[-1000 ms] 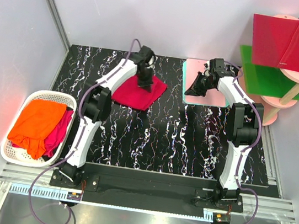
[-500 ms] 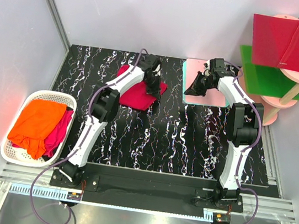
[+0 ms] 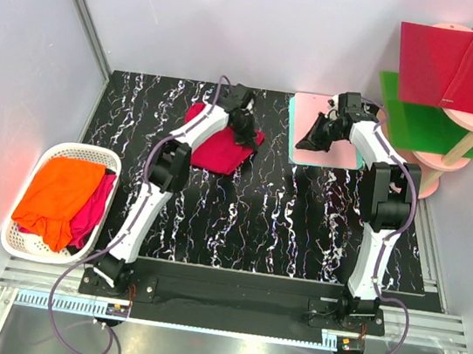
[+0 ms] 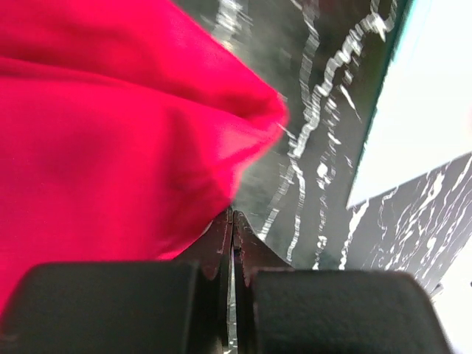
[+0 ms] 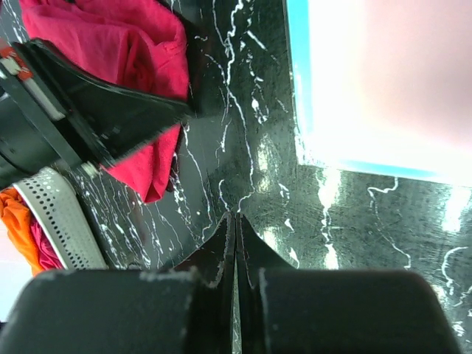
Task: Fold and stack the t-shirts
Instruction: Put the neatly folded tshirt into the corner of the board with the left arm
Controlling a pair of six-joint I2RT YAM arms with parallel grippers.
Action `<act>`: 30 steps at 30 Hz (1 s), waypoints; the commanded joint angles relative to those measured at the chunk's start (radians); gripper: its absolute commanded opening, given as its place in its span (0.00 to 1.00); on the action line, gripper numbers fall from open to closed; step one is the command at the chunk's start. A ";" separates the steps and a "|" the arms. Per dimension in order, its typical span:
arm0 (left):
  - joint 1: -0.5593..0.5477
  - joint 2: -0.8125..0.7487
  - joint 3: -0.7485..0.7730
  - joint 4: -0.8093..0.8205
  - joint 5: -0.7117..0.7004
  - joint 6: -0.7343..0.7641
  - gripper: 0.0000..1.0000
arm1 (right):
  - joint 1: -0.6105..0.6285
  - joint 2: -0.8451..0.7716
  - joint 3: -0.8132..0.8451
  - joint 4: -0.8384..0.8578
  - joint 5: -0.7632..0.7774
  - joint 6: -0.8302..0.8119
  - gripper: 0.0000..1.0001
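A folded crimson t-shirt (image 3: 214, 147) (image 4: 110, 125) (image 5: 125, 44) lies at the back of the black marbled table. My left gripper (image 3: 245, 131) (image 4: 232, 215) is shut at the shirt's right edge, its tips against the cloth's border with nothing visibly pinched. My right gripper (image 3: 310, 141) (image 5: 235, 215) is shut and empty, low over the table beside the pink board's near-left corner. An orange t-shirt (image 3: 58, 192) lies on another crimson t-shirt (image 3: 92, 214) in the white basket (image 3: 15, 245).
The pink square board with a teal edge (image 3: 345, 155) (image 5: 383, 81) (image 4: 428, 96) lies at the back right. Beyond it stands a pink shelf holding a red board (image 3: 447, 61) and a green board (image 3: 420, 125). The basket sits off the table's left edge.
My left gripper slid from the shirt's middle to its right edge and turned. The right gripper barely moved beside the pink board. The shirt lies where it was.
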 commanded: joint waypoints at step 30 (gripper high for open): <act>0.442 -0.333 -0.483 -0.020 -0.226 0.107 0.00 | -0.041 -0.041 -0.001 0.057 -0.098 0.009 0.04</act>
